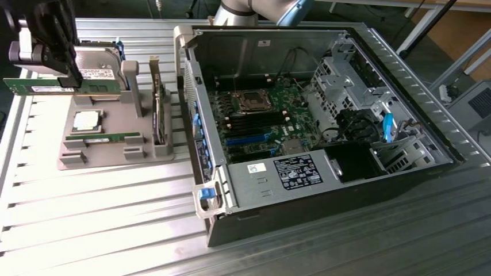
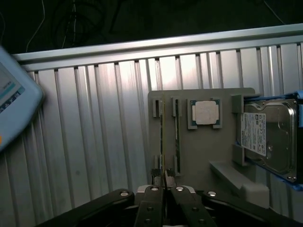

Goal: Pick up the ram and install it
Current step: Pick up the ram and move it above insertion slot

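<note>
The ram (image 1: 34,86), a thin green stick with a white label, hangs level above the grey fixture (image 1: 111,112) at the exterior view's left. My gripper (image 1: 69,82) is shut on it near its middle. In the wrist view the gripper (image 2: 164,182) pinches the ram (image 2: 162,137), seen edge-on as a thin line over the fixture (image 2: 203,151). A second stick (image 1: 103,138) lies in its fixture slot, and the same second stick (image 2: 177,137) runs beside the held one. The open computer case (image 1: 399,178) with its motherboard (image 1: 253,112) stands to the exterior view's right of the fixture.
The fixture also carries a square silver processor (image 1: 84,121), a hard drive (image 1: 96,57) and an upright expansion card (image 1: 157,109). The case wall (image 1: 192,115) rises between fixture and motherboard. A pale device (image 2: 14,104) lies on the slatted aluminium table (image 1: 92,230).
</note>
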Tool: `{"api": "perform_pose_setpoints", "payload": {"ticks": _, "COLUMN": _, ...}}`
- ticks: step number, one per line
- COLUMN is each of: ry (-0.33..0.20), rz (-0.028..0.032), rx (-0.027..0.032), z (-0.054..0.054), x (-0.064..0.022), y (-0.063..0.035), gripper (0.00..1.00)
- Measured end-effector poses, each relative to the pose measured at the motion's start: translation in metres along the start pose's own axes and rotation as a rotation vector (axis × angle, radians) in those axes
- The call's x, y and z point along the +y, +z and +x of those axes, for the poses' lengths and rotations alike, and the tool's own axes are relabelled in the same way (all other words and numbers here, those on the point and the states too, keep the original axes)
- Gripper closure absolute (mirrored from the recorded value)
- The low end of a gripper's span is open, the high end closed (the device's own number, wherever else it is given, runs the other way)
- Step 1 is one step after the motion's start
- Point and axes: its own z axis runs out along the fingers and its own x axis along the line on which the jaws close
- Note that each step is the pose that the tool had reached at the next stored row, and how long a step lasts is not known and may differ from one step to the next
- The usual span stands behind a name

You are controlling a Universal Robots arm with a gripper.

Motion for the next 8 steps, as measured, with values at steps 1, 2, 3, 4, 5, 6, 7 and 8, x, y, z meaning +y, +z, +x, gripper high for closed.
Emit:
{"api": "perform_pose_setpoints", "payload": {"ticks": 1, "ry": 0.0, "rz": 0.0002, "rx": -0.0002, "z": 0.0, "x": 0.0001, "y": -0.0023, "gripper": 0.89}}
{"api": "perform_pose_setpoints", "payload": {"ticks": 2, "ry": 0.0, "rz": 0.0002, "rx": -0.0002, "z": 0.0001, "x": 0.0001, "y": -0.0047, "gripper": 0.89}}
{"api": "perform_pose_setpoints", "payload": {"ticks": 3, "ry": 0.0, "rz": 0.0001, "rx": -0.0001, "z": 0.0001, "x": 0.0002, "y": -0.0075, "gripper": 0.89}}
{"api": "perform_pose_setpoints", "payload": {"ticks": 4, "ry": 0.0, "rz": 0.0003, "rx": -0.0003, "z": 0.0001, "x": 0.0002, "y": -0.008, "gripper": 0.89}}
{"api": "perform_pose_setpoints", "payload": {"ticks": 5, "ry": 0.0, "rz": 0.0003, "rx": -0.0002, "z": 0.0001, "x": 0.0002, "y": -0.008, "gripper": 0.89}}
{"api": "perform_pose_setpoints", "payload": {"ticks": 6, "ry": 0.0, "rz": 0.0001, "rx": -0.0001, "z": 0.0001, "x": 0.0002, "y": -0.0081, "gripper": 0.89}}
{"api": "perform_pose_setpoints", "payload": {"ticks": 7, "ry": 0.0, "rz": 0.0001, "rx": -0.0001, "z": 0.0001, "x": 0.0002, "y": -0.0081, "gripper": 0.89}}
{"api": "perform_pose_setpoints", "payload": {"ticks": 8, "ry": 0.0, "rz": -0.0001, "rx": 0.0001, "z": -0.0001, "x": -0.0006, "y": -0.0083, "gripper": 0.89}}
